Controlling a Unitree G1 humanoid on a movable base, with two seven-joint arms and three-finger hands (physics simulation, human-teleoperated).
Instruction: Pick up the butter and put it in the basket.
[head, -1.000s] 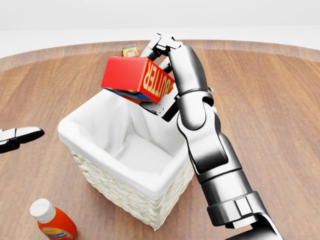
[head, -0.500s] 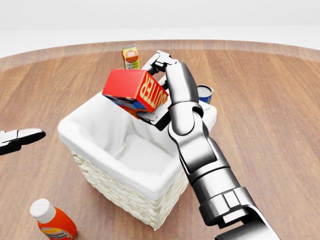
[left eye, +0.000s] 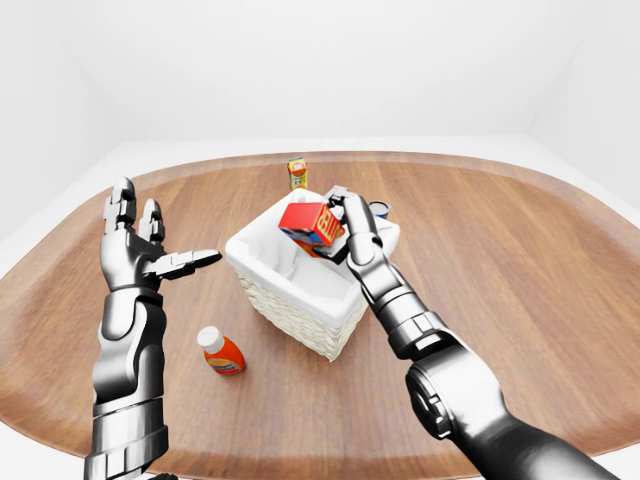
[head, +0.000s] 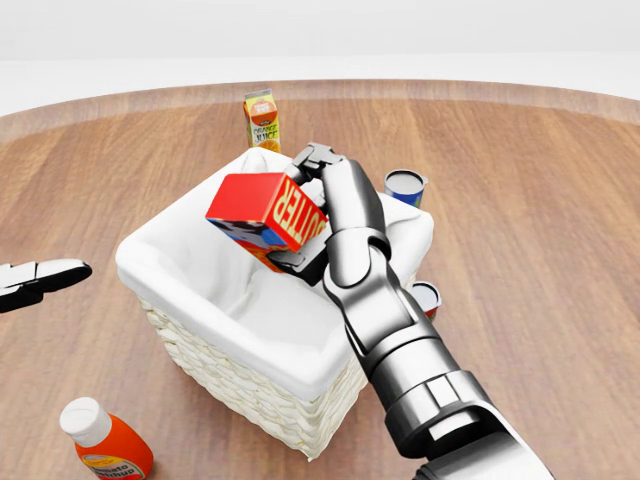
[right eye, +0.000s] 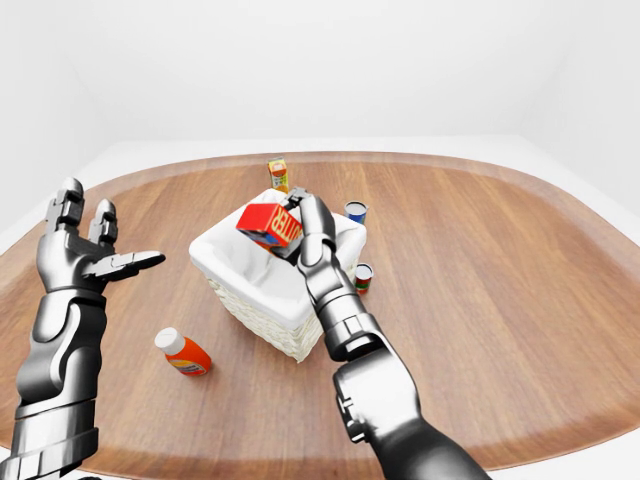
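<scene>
Head view looks down on a broad wooden table with a rounded far edge, its brown planks running from near to far, set in a plain white room with pale walls and a pale floor beyond the rim. Near the middle stands the basket, a white wicker box lined with white cloth, turned so one corner points toward the near edge. The right hand reaches in from the lower right, its fingers clenched on the butter, a red box with yellow lettering on its end face, tilted and held above the basket's open top near its middle, not resting on the liner. At the far side of the basket an orange juice carton stands upright. To the right of the basket sit a blue-labelled can and, nearer, a red-labelled can partly hidden by the arm, just beside the basket's wall. A ketchup bottle with a white cap lies on the wood to the near left, well apart from the basket. In the left-eye view the left hand is raised over the table's left side, fingers spread and released, grasping nothing.
</scene>
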